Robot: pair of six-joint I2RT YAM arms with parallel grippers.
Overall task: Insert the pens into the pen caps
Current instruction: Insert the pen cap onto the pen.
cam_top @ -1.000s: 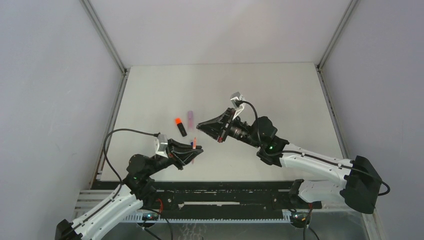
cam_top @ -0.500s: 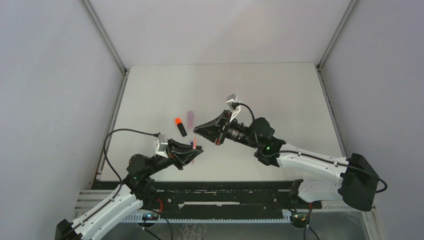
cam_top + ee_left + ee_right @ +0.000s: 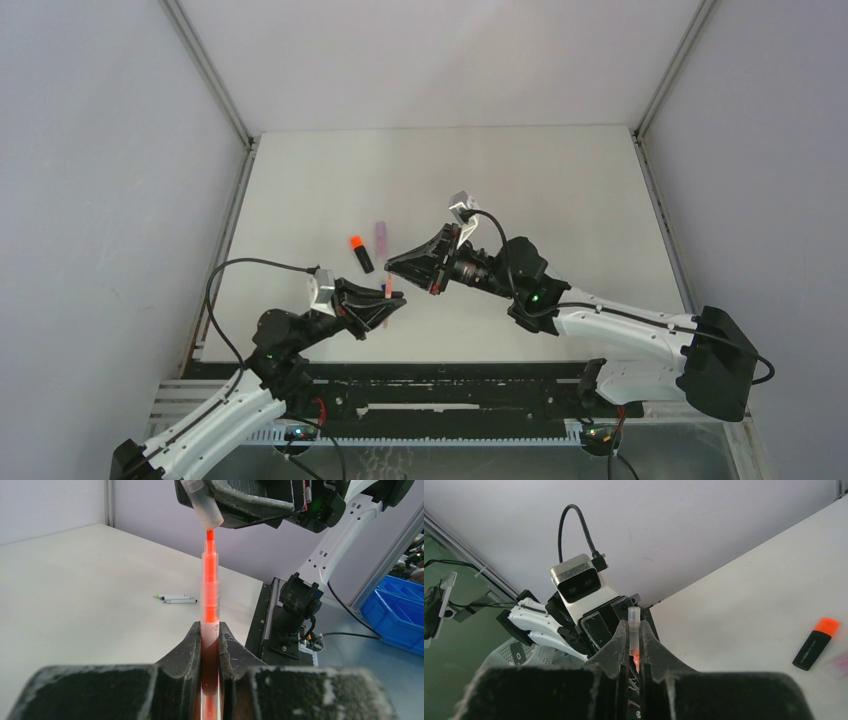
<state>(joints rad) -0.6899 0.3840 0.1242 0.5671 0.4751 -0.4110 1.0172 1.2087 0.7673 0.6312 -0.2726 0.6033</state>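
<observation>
We see the left claw (image 3: 210,629) clamped on a thin red pen (image 3: 210,595), its two fingers pressed against the lower barrel so that the pen stands upright out of the grip with its orange-red tip on top. The right claw (image 3: 634,628) reaches in from the other side and is closed tight on a pale clear cap (image 3: 634,622). In the left wrist view that cap (image 3: 204,504) hangs tilted just above the pen, its open mouth right at the tip. We cannot tell whether the tip has entered the mouth, and the cap is not seated on the barrel. From above, both claws meet in the air over the near left part of the white surface (image 3: 560,190), the right one slightly beyond the left. Just past them a stubby black highlighter (image 3: 362,256) with an orange end lies flat on the surface, and a lilac highlighter (image 3: 381,234) lies just beside it on its right. In the left wrist view we also make out three thin pale pens (image 3: 176,599) lying side by side on the surface, well apart from the claws.
</observation>
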